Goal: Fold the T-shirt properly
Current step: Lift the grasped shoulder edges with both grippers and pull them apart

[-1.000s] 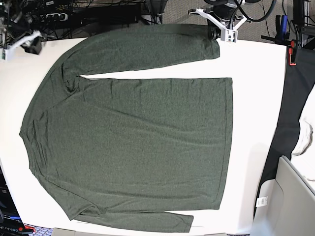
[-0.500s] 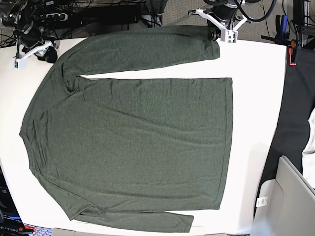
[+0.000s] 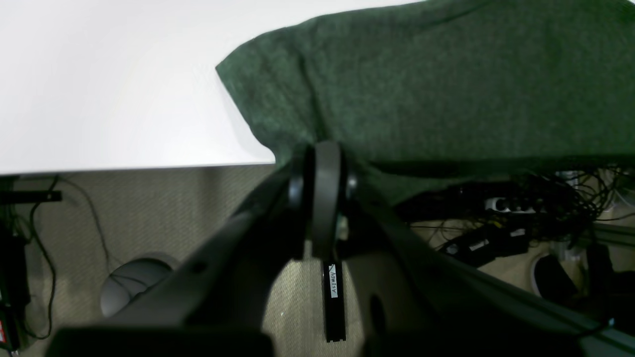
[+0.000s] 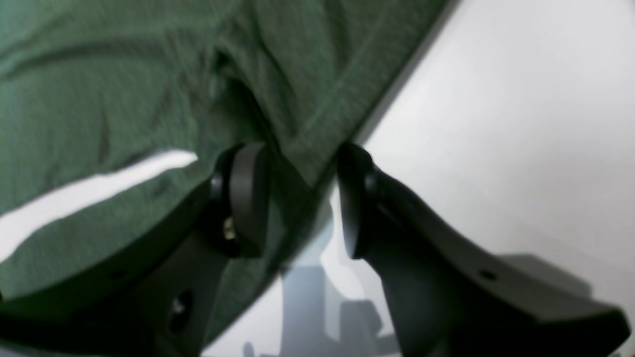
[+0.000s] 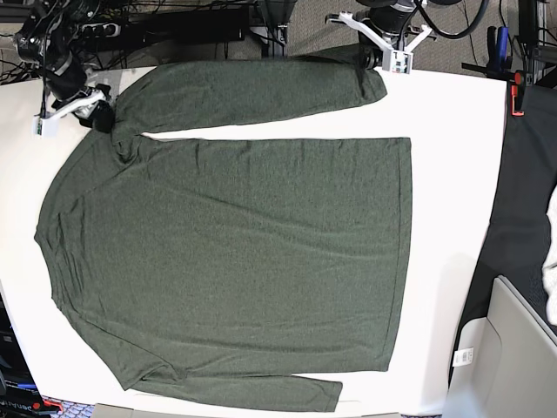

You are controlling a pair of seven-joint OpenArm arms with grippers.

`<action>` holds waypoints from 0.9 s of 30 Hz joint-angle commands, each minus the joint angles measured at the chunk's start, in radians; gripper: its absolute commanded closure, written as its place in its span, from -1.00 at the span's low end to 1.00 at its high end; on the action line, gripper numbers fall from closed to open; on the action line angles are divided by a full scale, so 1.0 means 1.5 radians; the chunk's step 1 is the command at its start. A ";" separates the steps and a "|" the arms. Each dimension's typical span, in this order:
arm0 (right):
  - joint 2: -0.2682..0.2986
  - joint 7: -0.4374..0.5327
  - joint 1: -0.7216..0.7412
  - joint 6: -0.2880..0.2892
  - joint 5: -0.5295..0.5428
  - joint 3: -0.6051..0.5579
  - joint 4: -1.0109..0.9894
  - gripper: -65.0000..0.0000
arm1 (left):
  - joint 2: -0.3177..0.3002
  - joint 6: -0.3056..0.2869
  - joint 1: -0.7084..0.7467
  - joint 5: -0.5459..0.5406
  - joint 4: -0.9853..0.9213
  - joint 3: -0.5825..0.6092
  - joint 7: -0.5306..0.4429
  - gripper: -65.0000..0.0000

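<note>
White tabletop (image 5: 452,174) fills most of the base view, with a tangle of cables (image 5: 174,17) on the carpeted floor beyond its far edge and a dark cloth (image 5: 513,200) hanging at the right. One T-shirt (image 5: 235,252) lies flat across the table, body spread wide, neck end toward the view's left and hem toward its right, with one long sleeve running along the far edge and the other along the near edge. The left gripper (image 3: 325,198) has its jaws pressed together on the cuff end of the far sleeve, where the fabric drapes over the table's far edge; in the left wrist view the dark pads meet with the cloth pinched between them. The right gripper (image 4: 302,198) stands at the shoulder of that same sleeve, jaws spread, one finger (image 4: 245,198) over the green fabric and the other over bare table, with a seamed fold of the shirt lying in the gap between them; whether the pads touch the cloth cannot be told. Two grippers, one garment. The shirt is a dark heathered olive green, plain and unprinted, thin and soft-looking, with stitched hems and a few shallow wrinkles near the shoulder.
</note>
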 commanded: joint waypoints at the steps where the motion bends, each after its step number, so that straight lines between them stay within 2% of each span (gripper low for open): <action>1: -0.001 -0.028 -0.006 -0.004 -0.021 -0.002 -0.001 0.25 | -0.001 -0.002 0.010 0.000 0.011 0.002 -0.012 1.00; 3: -0.011 -0.028 -0.001 -0.006 -0.021 -0.002 -0.001 0.25 | -0.001 -0.002 0.010 0.000 0.011 0.002 -0.012 1.00; 7: -0.013 -0.029 0.001 -0.041 -0.021 -0.002 -0.001 0.29 | -0.001 -0.002 0.010 0.000 0.011 0.002 -0.012 1.00; 9: -0.014 -0.034 0.002 -0.045 -0.018 -0.002 -0.001 0.47 | -0.001 -0.002 0.010 0.000 0.011 0.002 -0.012 1.00; 12: -0.023 -0.056 0.003 -0.045 -0.017 -0.002 0.004 0.94 | -0.001 -0.002 0.010 0.000 0.011 0.002 -0.012 1.00; 13: -0.023 -0.062 0.001 -0.045 -0.017 -0.002 0.007 1.00 | -0.001 -0.002 0.010 0.000 0.011 0.002 -0.012 1.00; 16: -0.023 -0.086 -0.007 -0.044 -0.009 0.002 0.036 0.97 | -0.001 -0.002 0.010 0.000 0.011 0.002 -0.013 1.00; 21: -0.019 -0.087 -0.041 -0.043 0.039 0.008 0.110 0.97 | -0.001 -0.002 0.010 0.000 0.011 0.001 -0.018 1.00; 27: -0.015 -0.088 -0.078 -0.035 0.099 0.090 0.152 0.97 | -0.001 -0.002 0.010 0.001 0.013 -0.001 -0.020 1.00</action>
